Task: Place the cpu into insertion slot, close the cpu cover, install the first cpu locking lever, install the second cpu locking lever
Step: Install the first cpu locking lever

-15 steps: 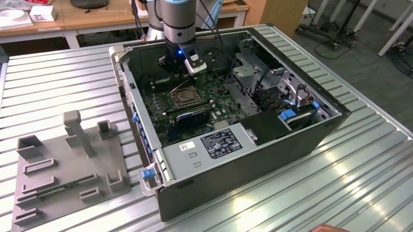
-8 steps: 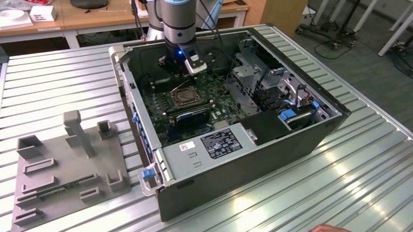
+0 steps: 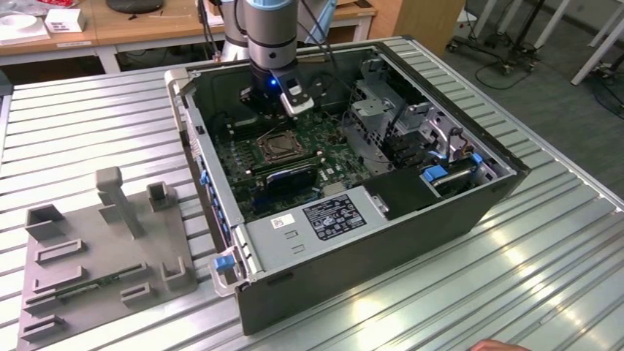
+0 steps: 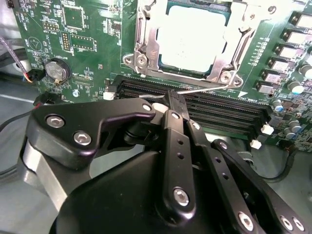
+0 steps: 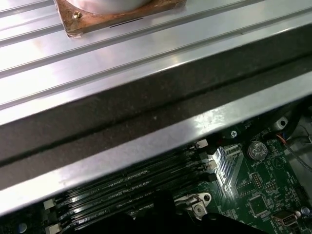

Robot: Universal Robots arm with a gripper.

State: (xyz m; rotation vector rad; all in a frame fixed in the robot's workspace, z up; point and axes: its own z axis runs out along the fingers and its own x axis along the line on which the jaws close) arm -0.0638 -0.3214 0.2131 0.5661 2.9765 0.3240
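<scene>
Over the memory slots (image 4: 219,105), low inside the case, your gripper (image 4: 170,100) has its fingertips drawn together, and I see nothing held between them. Its tip is at the free end of a thin locking lever (image 4: 209,88), which lies along one edge of the socket. Whether the tip touches the lever I cannot tell.

Just past the lever, the cpu (image 4: 192,39) sits flat in the insertion slot (image 3: 275,147). The cpu cover (image 4: 148,44) lies down around it, and the pale top of the chip shows through the cut-out. So placing and closing look done to me, and the step in hand seems to be a lever. I cannot say if it is the first or the second one.

In my judgement the lever must be pressed down and guided sideways under its catch. You need a steady push here, because the rod is thin and a closed tip can slip off onto the green motherboard (image 4: 87,29).

The open computer case (image 3: 410,241) lies on the ribbed metal surface (image 3: 98,124). It holds the board, a grey drive cage (image 3: 375,117) and a labelled metal box (image 3: 326,216). At the exterior view's left, a grey fixture (image 3: 107,248) holds a memory stick (image 3: 98,284).
</scene>
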